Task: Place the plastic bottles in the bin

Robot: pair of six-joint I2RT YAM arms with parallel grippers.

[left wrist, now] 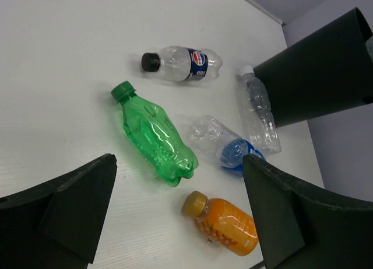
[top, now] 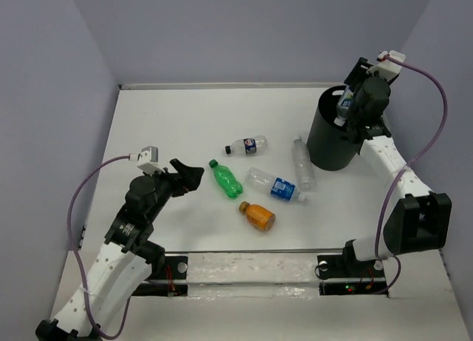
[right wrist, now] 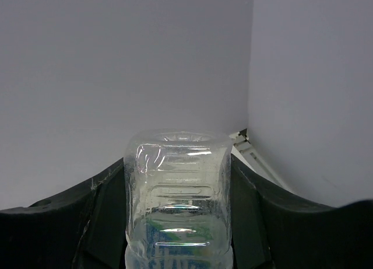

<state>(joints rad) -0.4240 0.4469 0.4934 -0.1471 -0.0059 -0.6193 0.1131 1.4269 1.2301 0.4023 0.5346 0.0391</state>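
1. We count six small plastic bottles: five lie on the flat white desk, one is held.
2. Lying:
   - a clear black-capped bottle with a dark blue label
   - a green bottle
   - a clear bottle with a bright blue label
   - a clear white-capped bottle beside the bin's foot
   - an orange bottle nearest the arms
3. One black round tapered plastic bin stands far right.
4. The right claw clamps the sixth clear bottle over the bin's mouth.
5. The left claw is spread wide, holding nothing, left of the green bottle.
6. Pale lilac-grey walls enclose three sides.
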